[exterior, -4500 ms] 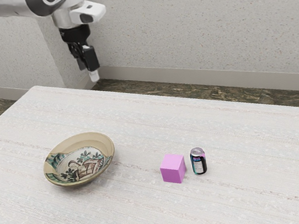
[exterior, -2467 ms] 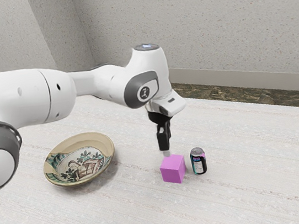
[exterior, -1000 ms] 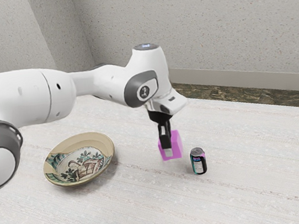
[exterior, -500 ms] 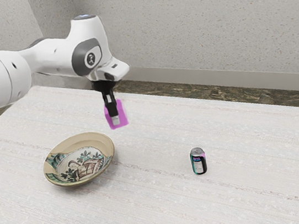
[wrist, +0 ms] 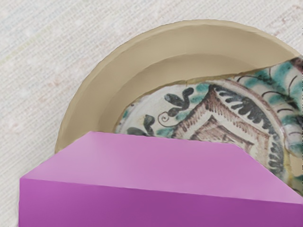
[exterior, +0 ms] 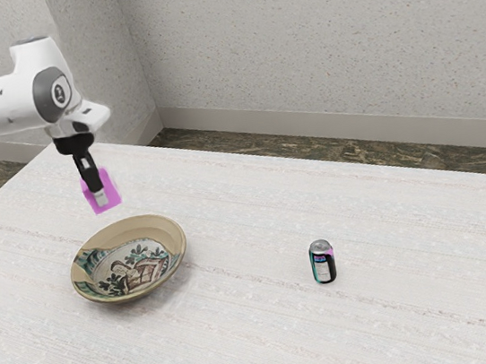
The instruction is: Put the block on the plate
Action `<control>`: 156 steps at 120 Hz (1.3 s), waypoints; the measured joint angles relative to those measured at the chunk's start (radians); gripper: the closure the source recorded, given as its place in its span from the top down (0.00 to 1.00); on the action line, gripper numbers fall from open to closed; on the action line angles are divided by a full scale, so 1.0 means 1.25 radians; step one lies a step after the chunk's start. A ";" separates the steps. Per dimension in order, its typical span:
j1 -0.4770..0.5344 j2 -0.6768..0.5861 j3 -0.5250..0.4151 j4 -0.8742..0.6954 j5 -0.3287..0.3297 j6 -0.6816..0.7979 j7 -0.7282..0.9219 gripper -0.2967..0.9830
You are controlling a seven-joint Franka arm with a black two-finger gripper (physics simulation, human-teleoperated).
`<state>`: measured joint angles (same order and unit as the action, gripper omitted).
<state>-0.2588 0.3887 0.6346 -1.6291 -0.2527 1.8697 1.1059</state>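
My gripper is shut on the pink-purple block, holding it in the air; in the exterior view they appear just above the plate's far rim. The painted plate, tan-rimmed with a green and brown pattern, lies on the table. In the wrist view the block looms large under my hand and covers part of the plate, whose rim curves around behind it. The near finger hides part of the block in the exterior view.
A small dark soda can stands upright on the white table, well apart from the plate toward the exterior view's right. A wall rises beyond the table's far edge.
The block was first on the table beside the can. My gripper came over, took hold of it, lifted it and carried it toward the exterior view's left, to the plate. Plate and can have stayed put.
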 joint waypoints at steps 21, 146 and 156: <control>0.000 0.002 -0.004 -0.069 -0.016 0.035 0.047 0.54; 0.027 0.022 -0.061 -0.177 -0.022 0.175 0.157 0.72; 0.025 -0.009 -0.060 -0.171 -0.016 0.169 0.160 0.74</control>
<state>-0.2270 0.3771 0.5595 -1.8429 -0.2727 2.0807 1.3063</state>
